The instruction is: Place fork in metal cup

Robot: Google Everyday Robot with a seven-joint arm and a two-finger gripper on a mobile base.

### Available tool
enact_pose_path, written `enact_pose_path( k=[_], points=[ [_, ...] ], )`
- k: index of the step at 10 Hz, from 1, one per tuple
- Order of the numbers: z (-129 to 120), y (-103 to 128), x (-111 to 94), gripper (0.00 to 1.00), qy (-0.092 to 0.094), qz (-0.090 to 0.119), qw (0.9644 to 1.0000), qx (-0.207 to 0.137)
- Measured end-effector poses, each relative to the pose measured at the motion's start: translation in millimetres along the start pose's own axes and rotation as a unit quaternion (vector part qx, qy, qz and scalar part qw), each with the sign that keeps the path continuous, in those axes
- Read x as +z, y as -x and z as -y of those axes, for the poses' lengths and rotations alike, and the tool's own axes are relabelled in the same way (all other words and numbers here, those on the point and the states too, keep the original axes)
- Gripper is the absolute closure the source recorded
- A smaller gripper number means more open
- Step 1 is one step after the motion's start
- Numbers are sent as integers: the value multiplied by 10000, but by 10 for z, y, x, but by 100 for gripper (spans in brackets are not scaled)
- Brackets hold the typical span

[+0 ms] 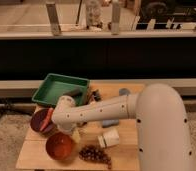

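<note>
My white arm reaches from the right across the wooden table (126, 155). Its end, with the gripper (66, 124), points down at the table's left part, between the dark red bowl (40, 123) and the orange bowl (59, 146). The gripper is mostly hidden behind the wrist. A small pale, shiny thing (71, 131) shows just under the gripper; I cannot tell if it is the metal cup. The fork is hidden from view.
A green tray (53, 89) stands at the back left with a grey cylinder (75, 93) at its rim. A white cup (109, 137) lies on its side, and grapes (94, 154) lie at the front. A dark object (95, 95) and a bluish disc (124, 92) sit at the back.
</note>
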Motion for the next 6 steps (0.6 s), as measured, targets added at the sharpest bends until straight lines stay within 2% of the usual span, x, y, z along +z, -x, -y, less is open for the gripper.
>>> enact_pose_path(
  k=[6],
  points=[
    [32,-135,84,20,-15,-74,9999,70]
  ],
)
